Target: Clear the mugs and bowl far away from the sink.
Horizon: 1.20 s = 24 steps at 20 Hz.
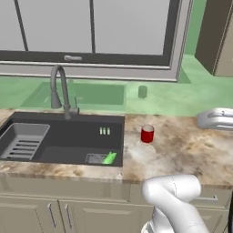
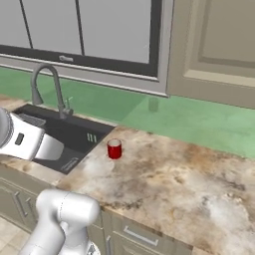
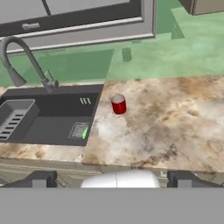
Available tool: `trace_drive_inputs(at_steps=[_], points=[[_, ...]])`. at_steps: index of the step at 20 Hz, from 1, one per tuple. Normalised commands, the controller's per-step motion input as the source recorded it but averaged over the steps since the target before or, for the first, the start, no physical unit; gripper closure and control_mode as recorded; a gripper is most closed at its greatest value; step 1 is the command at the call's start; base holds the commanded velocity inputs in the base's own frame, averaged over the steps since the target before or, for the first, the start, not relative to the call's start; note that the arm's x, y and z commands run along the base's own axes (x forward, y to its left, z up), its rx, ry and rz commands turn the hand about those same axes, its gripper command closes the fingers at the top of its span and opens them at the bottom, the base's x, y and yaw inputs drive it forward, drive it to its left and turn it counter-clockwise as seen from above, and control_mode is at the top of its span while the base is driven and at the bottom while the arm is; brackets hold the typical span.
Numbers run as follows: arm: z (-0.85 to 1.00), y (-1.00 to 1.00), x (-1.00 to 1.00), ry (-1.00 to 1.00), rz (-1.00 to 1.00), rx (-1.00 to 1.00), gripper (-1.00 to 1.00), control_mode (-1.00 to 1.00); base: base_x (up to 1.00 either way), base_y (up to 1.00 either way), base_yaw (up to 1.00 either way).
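Observation:
A red mug (image 1: pixel 147 134) (image 2: pixel 114 149) (image 3: pixel 118 104) stands upright on the speckled counter, just right of the sink (image 1: pixel 68 141) (image 2: pixel 74 134) (image 3: pixel 52 118). In the sink's front right corner a sliver of the green mug (image 1: pixel 109 158) (image 3: pixel 84 131) shows; the basin wall hides most of it. The bowl is out of view. My gripper (image 3: pixel 111 178) hangs high near the counter's front edge. It is open, its fingertips (image 3: pixel 39 179) far apart with nothing between them. The arm's white wrist (image 1: pixel 216 119) (image 2: pixel 25 139) sits close to the base cameras.
An arched grey faucet (image 1: pixel 59 88) (image 2: pixel 47 84) rises behind the basin, and a slatted rack (image 1: pixel 22 141) (image 3: pixel 13 118) lies in its left part. Stone counter (image 2: pixel 174 184) stretches right of the red mug. There is a window behind, a wall cabinet (image 2: pixel 214 45) upper right and drawers (image 1: pixel 54 214) below.

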Motion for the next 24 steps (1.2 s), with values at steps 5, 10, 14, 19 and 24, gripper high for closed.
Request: trace_drive_inputs(at_steps=[5, 10, 14, 19, 24], points=[[-0.04, -0.04, 0.09, 0.01, 0.1, 0.0, -1.0, -1.0, 0.12, -0.06, 0.19], [-0.1, -0.06, 0.18, 0.06, 0.17, -0.02, -1.0, -1.0, 0.0, 0.0, 0.0], [-0.03, 0.0, 0.13, 0.09, 0.06, -0.01, -1.0, -1.0, 0.0, 0.0, 0.0], [-0.09, 0.0, 0.11, 0.05, 0.0, -0.05, -1.0, -1.0, 0.0, 0.0, 0.0], [-0.19, 0.0, 0.18, 0.15, 0.0, -0.12, -1.0, -1.0, 0.0, 0.0, 0.0]])
